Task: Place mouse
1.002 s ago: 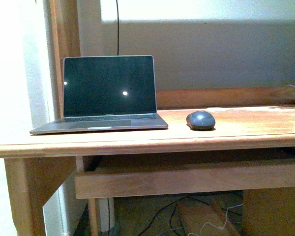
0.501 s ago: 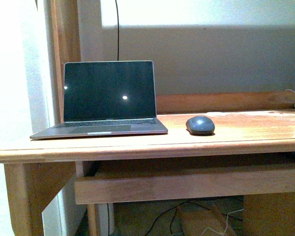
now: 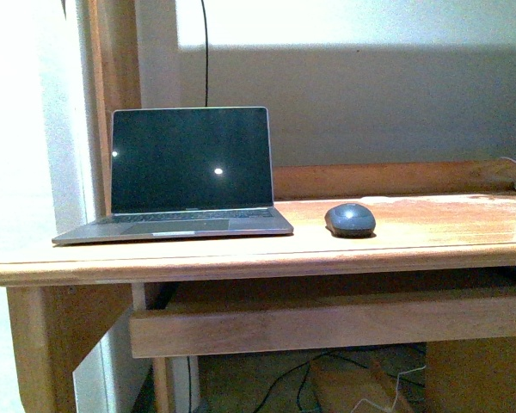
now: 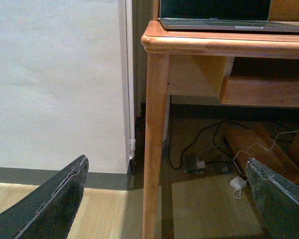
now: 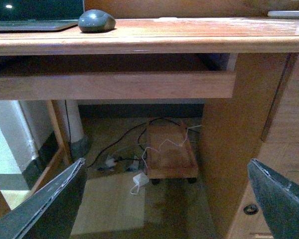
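The mouse [image 3: 351, 219], small, dark grey and domed, rests on the wooden desk [image 3: 258, 251] just right of the open laptop [image 3: 185, 172]. It also shows in the right wrist view [image 5: 96, 21] on the desk top. Neither gripper shows in the front view. My left gripper [image 4: 167, 199] is open and empty, low by the desk's left leg [image 4: 154, 139]. My right gripper [image 5: 164, 196] is open and empty, below desk height, facing the space under the desk.
A wooden rail [image 3: 327, 320] runs under the desk top. Cables and a white adapter [image 5: 139, 181] lie on the floor beside a low wooden dolly [image 5: 170, 154]. A wall [image 4: 55, 84] stands left of the desk. A cabinet side [image 5: 239, 149] is at the right.
The front view shifted between one second ago and half a second ago, so desk, laptop and mouse sit slightly lower in frame. Nothing has moved since. The mouse stays beside the laptop.
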`<state>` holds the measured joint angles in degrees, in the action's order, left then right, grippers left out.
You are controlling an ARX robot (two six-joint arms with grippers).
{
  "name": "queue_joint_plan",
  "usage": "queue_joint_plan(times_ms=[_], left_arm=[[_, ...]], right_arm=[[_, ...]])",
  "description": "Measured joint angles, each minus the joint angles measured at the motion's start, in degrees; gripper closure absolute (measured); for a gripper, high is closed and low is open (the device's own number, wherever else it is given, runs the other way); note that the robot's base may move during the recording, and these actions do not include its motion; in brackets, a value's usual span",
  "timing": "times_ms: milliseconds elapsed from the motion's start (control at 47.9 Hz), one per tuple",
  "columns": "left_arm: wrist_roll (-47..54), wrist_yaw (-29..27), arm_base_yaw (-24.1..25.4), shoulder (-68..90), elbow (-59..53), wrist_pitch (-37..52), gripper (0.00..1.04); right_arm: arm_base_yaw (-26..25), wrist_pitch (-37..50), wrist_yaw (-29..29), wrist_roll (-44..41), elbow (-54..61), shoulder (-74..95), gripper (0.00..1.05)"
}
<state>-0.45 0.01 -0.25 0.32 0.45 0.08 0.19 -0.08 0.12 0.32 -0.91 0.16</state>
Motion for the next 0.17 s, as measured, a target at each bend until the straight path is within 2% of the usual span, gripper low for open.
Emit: queue_joint_plan(times_ms=[167], left_arm=[[0.00,0.00,0.00,0.00,0.00,0.00,0.08]], right_arm=[[0.00,0.00,0.00,-0.02,0.00,0.00,0.07]])
